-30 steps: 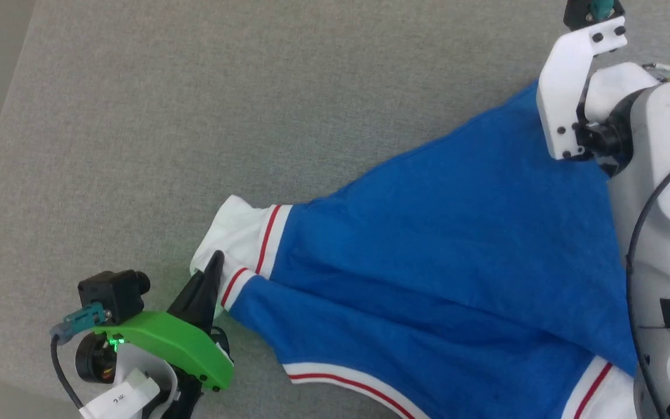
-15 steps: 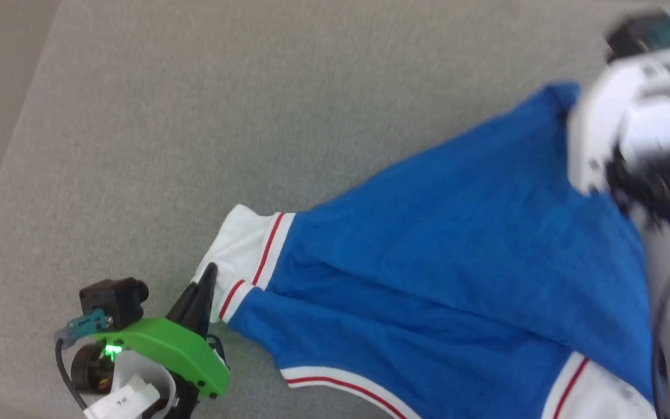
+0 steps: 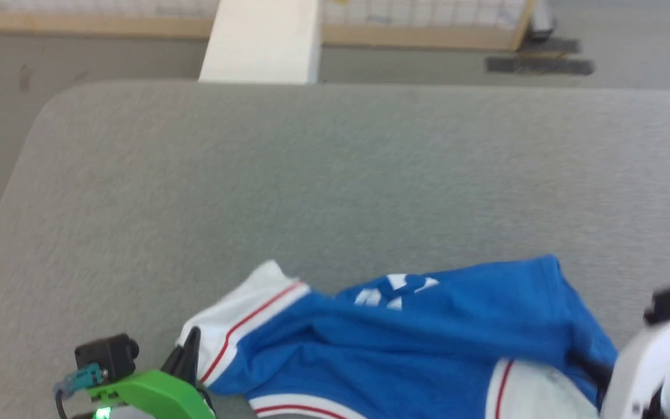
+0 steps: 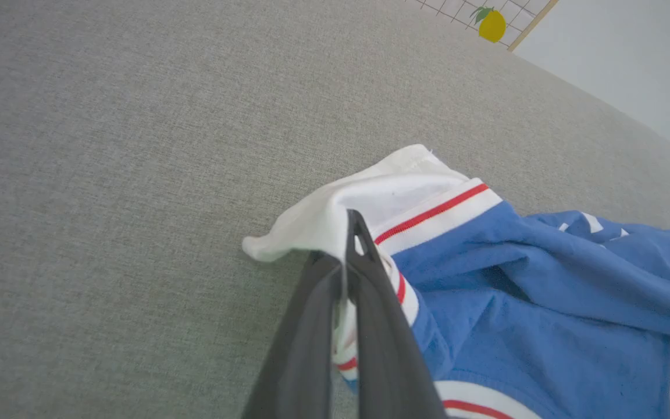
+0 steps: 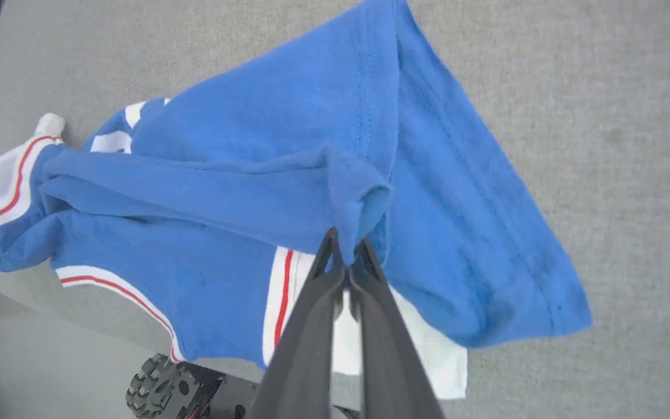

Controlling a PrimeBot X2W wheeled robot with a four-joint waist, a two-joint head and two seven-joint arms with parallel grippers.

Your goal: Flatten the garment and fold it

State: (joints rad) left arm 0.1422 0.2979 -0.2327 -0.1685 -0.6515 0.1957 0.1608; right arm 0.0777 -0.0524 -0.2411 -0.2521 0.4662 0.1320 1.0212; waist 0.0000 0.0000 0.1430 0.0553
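Note:
The blue garment (image 3: 428, 343) with white sleeves and red-striped trim lies bunched near the front edge of the grey table (image 3: 312, 174), its white chest print (image 3: 393, 290) partly showing. My left gripper (image 3: 188, 355) is shut on the white sleeve (image 4: 381, 198) at the lower left; in the left wrist view the gripper (image 4: 351, 235) pinches the sleeve cloth. My right gripper (image 5: 344, 247) is shut on a raised fold of blue fabric (image 5: 346, 186), held above the table. A second white sleeve (image 5: 422, 343) hangs beneath it.
The table's padded grey surface stretches far and left of the garment. Beyond its far edge stand a pale pillar (image 3: 262, 38) and a wooden-framed grid panel (image 3: 428, 23). The robot's wheeled base (image 5: 166, 387) shows below the front edge.
The head camera has tilted up, showing the table's far edge. The right gripper has just closed on its blue fold; the garment is now bunched and the print partly exposed. The left gripper keeps its hold.

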